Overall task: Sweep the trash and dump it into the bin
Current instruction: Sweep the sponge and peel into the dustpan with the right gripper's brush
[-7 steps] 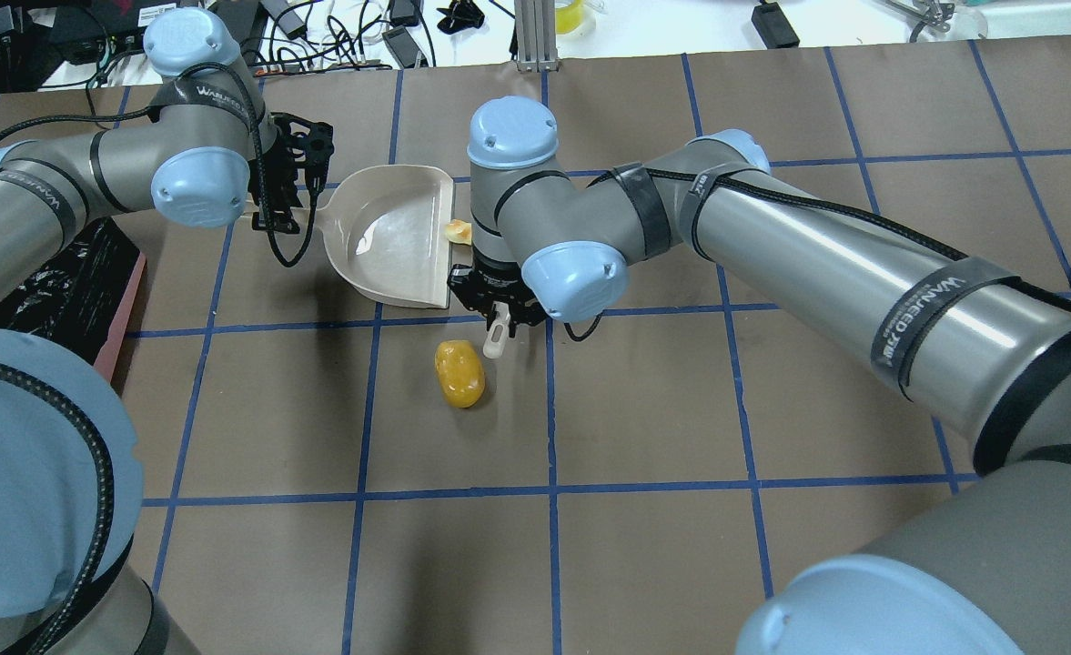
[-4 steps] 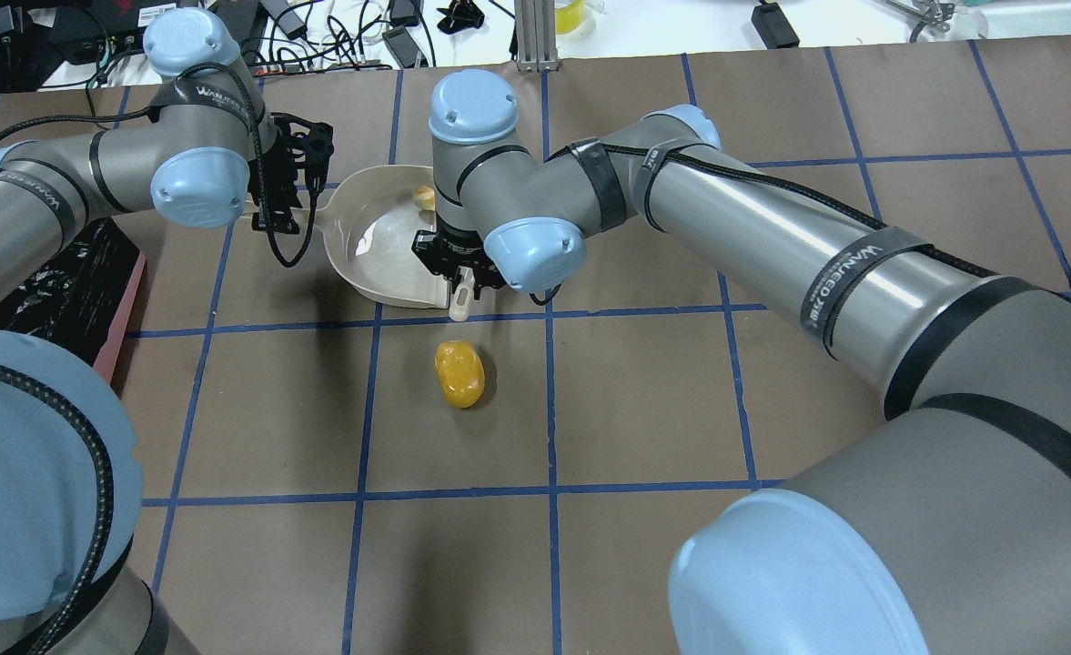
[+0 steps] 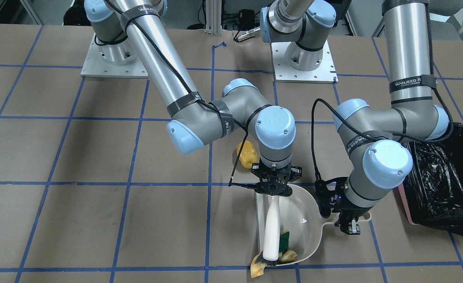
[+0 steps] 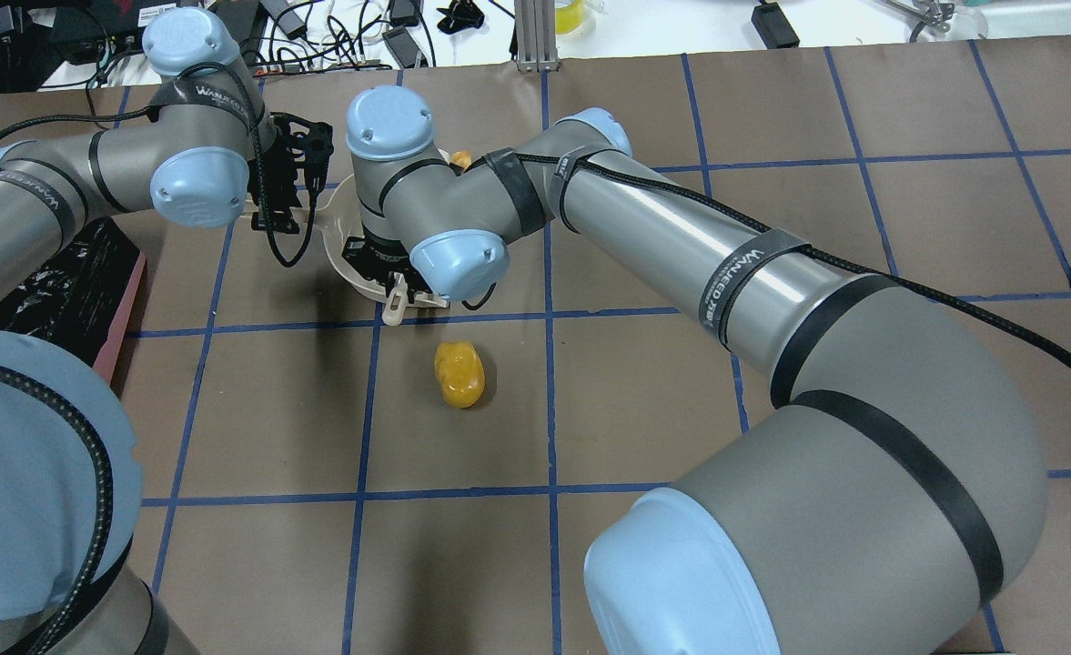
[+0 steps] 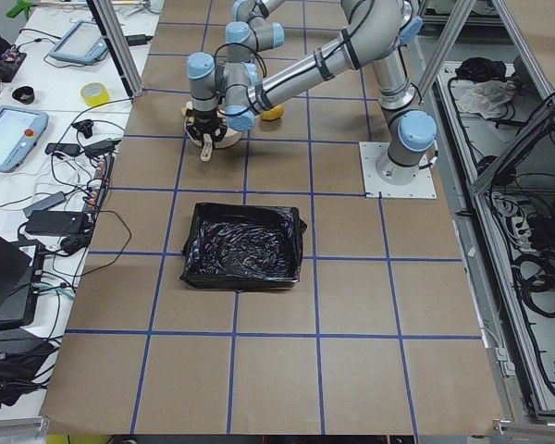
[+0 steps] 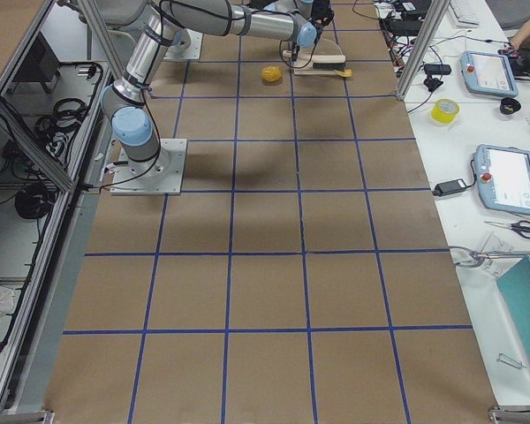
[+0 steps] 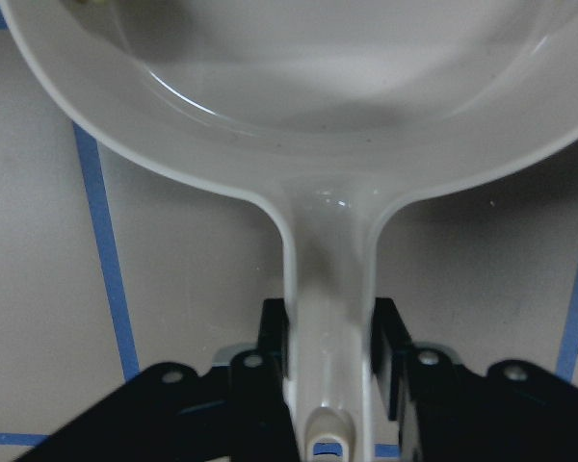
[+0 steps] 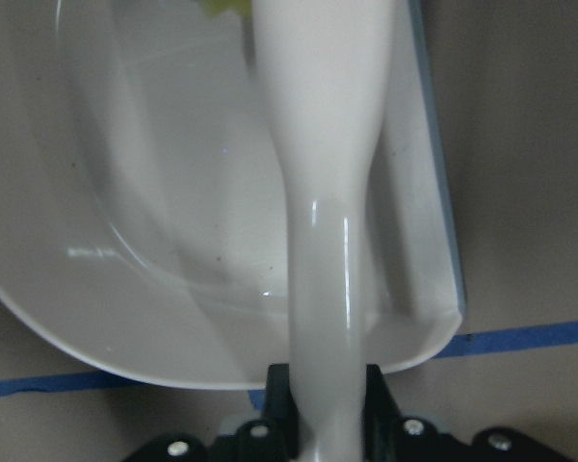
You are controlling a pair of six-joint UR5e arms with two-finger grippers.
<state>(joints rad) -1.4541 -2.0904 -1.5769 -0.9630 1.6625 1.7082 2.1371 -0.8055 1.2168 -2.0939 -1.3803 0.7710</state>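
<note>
Sweeping, dustpan (image 3: 306, 220) nr far edge | R gripper (image 3: 273, 188) clamps brush (image 3: 272, 232), L gripper (image 7: 329, 356) clamps dustpan hdl | sponge (image 3: 284, 240) in dustpan, bread (image 3: 257, 268) at lip, potato lump (image 4: 459, 373) outside | next: brush round lump, push in | bin (image 4: 126, 314) left-edge side

Overhead camera looks forward from behind my shoulders; front camera faces me; both wrist cameras closely share the dustpan (image 7: 270, 115).

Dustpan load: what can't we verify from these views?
- Front-facing: the brush overlaps the sponge and the croissant at the dustpan lip, so it's unclear whether the croissant is fully inside.
- Overhead: the right arm covers nearly the whole pan.
- Right wrist: the contents are blurred and cut off by the top edge.
- Side views: the pan is too small to read.
</note>
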